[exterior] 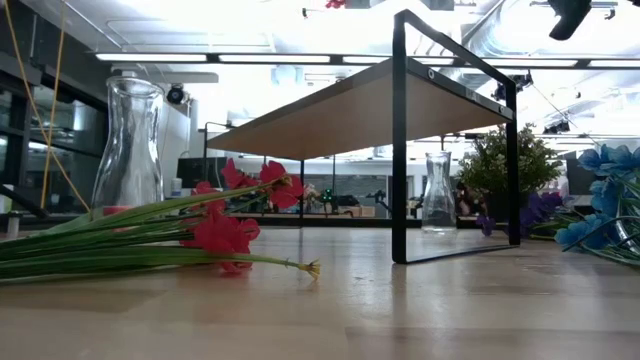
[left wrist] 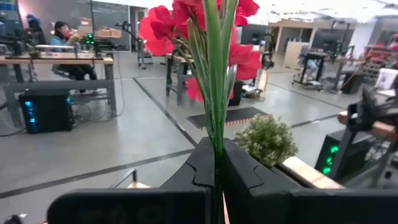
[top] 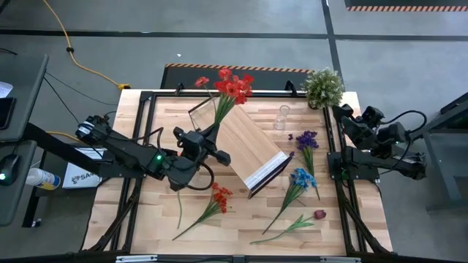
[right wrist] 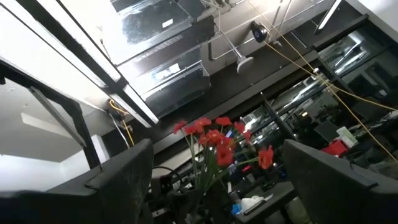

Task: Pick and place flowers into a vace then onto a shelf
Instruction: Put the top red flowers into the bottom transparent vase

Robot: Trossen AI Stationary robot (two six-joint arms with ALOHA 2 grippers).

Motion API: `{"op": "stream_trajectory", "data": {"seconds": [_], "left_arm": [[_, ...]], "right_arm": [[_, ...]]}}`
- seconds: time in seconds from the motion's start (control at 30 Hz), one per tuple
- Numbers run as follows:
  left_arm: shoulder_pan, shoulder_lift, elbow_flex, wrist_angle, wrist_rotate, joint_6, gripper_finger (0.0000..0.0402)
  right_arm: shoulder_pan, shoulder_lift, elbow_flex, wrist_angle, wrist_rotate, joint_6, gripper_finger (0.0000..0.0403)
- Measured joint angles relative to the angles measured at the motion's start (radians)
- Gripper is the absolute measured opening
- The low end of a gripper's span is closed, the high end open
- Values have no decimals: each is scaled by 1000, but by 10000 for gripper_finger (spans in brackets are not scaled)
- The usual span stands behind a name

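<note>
The left claw [top: 207, 141] is clamped on the green stems of a red bunch [top: 234, 85], its fingers [left wrist: 245, 177] pressed together round them with the blooms standing up above; it sits over the near edge of the shelf [top: 245, 146], which lies tilted across the middle of the worktop [top: 168, 117]; the bunch leans away from the claw toward the worktop's far edge. The right claw [right wrist: 214, 186] is held at the right side of the worktop, fingers wide apart and holding nothing, pointing up toward the ceiling, with the raised red bunch showing between them farther off.

Flowers, counted from above: at least six flowers or bunches; the red one in the left claw; an orange-red bunch [top: 218, 197] lying on the worktop in front of the left arm; a purple bunch [top: 306, 140] just right of the shelf; a blue bunch [top: 300, 180] nearer the front, beside it; a single dark red bloom [top: 319, 215] on a long stem at the front right; a further green stem below the left arm, its bloom hidden.

Vases: two clear glass ones; one [top: 281, 117] stands just beyond the shelf's right corner; the other [exterior: 128, 145] shows close in the low view, standing behind the lying orange-red bunch.

One potted plant [top: 322, 87] stands at the far right corner; one shelf.
</note>
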Motion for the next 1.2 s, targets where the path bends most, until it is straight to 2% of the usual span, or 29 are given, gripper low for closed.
{"op": "stream_trajectory", "data": {"seconds": [0.13, 0.23, 0.43, 0.53, 0.8, 1.2], "left_arm": [[-2, 1, 7, 71, 36, 64, 43], [-1, 1, 7, 211, 118, 198, 43], [0, 1, -6, 689, 516, 631, 43], [0, 1, -24, 832, 620, 750, 43], [0, 17, -31, 912, 709, 786, 43], [-10, 47, -32, 962, 679, 827, 43]], "right_arm": [[0, 0, 0, -1, -1, -1, 344], [0, 0, 0, -1, -6, -2, 344], [0, 0, 0, -1, -22, -3, 344], [0, 0, 0, 0, -28, 10, 344], [0, 0, 0, 0, -39, 21, 344], [0, 0, 0, 7, -46, 22, 344]]}}
